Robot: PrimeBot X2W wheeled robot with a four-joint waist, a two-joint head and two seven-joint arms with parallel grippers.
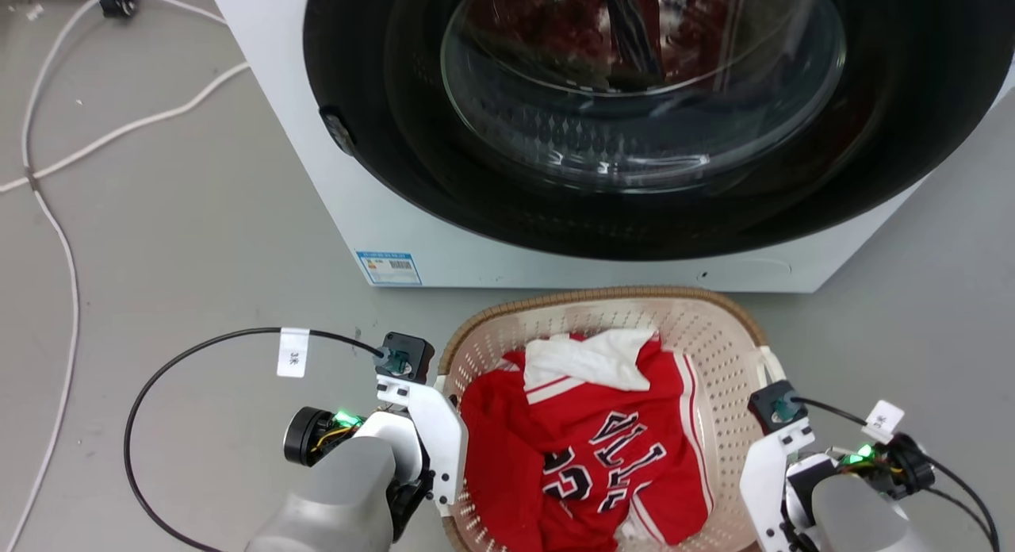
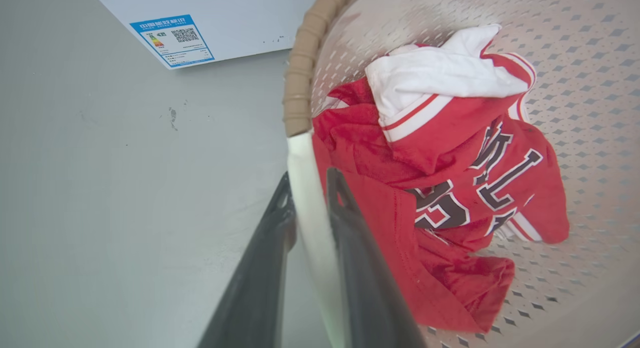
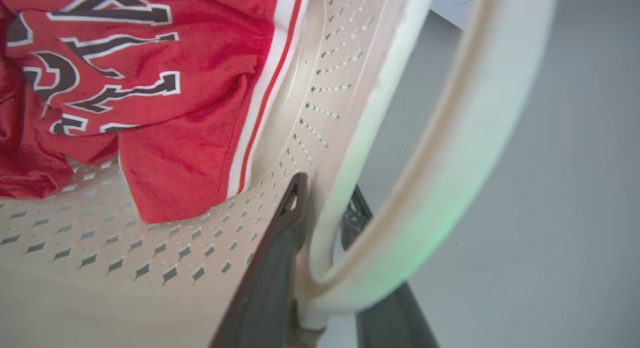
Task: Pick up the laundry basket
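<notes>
The laundry basket (image 1: pixel 603 297) is cream perforated plastic with a brown braided rim, and it sits on the floor in front of the washer. A red and white jersey (image 1: pixel 587 449) lies crumpled inside it. My left gripper (image 1: pixel 434 465) is at the basket's left side. In the left wrist view its two dark fingers (image 2: pixel 350 248) clamp the white rim section (image 2: pixel 300 153), one finger inside and one outside. My right gripper (image 1: pixel 765 473) is at the basket's right side. There its fingers (image 3: pixel 280 248) pinch the basket wall (image 3: pixel 325 103) at the base of the white handle loop (image 3: pixel 465 138).
The white washer (image 1: pixel 317 179), with its dark round door, stands directly behind the basket. A white cable (image 1: pixel 47 211) runs over the grey floor at far left. A black cable (image 1: pixel 158 369) loops out from my left wrist. Bare floor lies on both sides of the basket.
</notes>
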